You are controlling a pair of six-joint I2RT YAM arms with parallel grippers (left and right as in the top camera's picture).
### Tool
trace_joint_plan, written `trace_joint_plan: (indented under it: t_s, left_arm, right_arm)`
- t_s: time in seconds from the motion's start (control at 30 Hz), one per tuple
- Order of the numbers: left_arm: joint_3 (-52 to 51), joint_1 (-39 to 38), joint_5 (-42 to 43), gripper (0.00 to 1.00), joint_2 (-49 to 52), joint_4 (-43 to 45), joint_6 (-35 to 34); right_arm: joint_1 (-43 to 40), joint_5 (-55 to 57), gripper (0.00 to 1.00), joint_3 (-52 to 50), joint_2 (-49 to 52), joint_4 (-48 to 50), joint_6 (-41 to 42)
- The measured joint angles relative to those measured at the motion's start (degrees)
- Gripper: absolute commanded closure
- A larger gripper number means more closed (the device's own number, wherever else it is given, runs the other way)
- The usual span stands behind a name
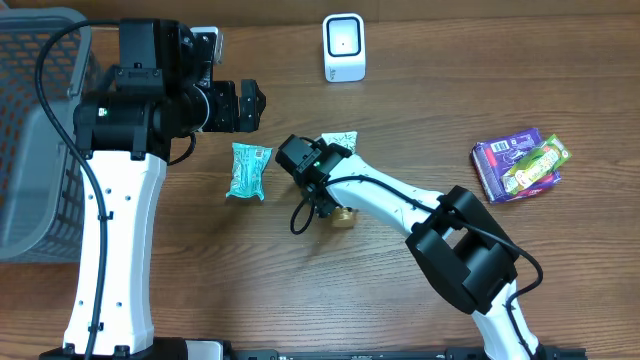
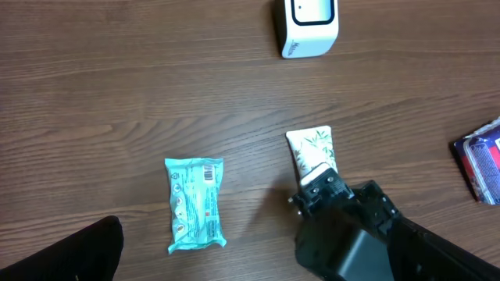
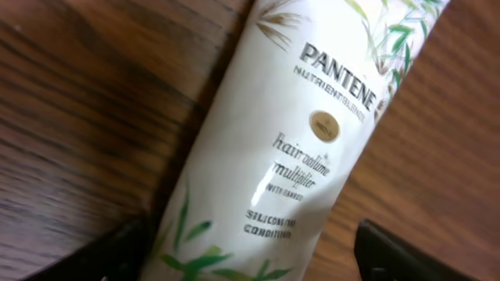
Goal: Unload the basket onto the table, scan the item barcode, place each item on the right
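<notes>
One Pantene tube (image 2: 310, 147), one teal packet (image 2: 195, 204), one white scanner (image 2: 306, 25), one purple pack (image 1: 503, 158) touching one green packet (image 1: 540, 163), and one grey basket (image 1: 35, 150). The tube lies mid-frame on the brown wood-grain tabletop (image 1: 250, 285), its lower end between the parted fingers of the right gripper (image 2: 322, 181), not clamped. The left gripper (image 1: 243, 105) hangs wide and empty, up-left of it.

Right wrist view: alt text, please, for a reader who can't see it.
A white Pantene tube with green leaf print lies diagonally on the wood table, filling the frame. The open right hand flanks its lower end with dark fingertips.
</notes>
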Motion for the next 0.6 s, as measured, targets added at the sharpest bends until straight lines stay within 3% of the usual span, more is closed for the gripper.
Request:
trace_joint_plan:
  t_s: [0.03,0.07,0.13,0.43,0.5,0.6]
  left_arm:
    - [0.00,0.00,0.00,0.00,0.00,0.02,0.00]
    - [0.00,0.00,0.00,0.00,0.00,0.00,0.00]
    - [0.00,0.00,0.00,0.00,0.00,0.00,0.00]
    - [0.00,0.00,0.00,0.00,0.00,0.00,0.00]
    - [0.00,0.00,0.00,0.00,0.00,0.00,0.00]
    - [0.00,0.00,0.00,0.00,0.00,0.00,0.00]
  right_arm:
    - [0.04,1.31,0.74,0.26,0.50,-0.72,-0.09]
    - [0.00,2.51,0.84,0.33,0.76,-1.33,-0.52]
    - [-0.02,4.76,0.93,0.33,1.42,-2.10,-0.98]
    - [0.02,9.14,0.96,0.74,1.40,-4.26,-1.68]
    - [-0.74,4.70,0.96,0.74,0.50,-4.04,-3.69]
    - [-4.04,-10.49,0.96,0.74,-2.29,-4.31,-8.74]
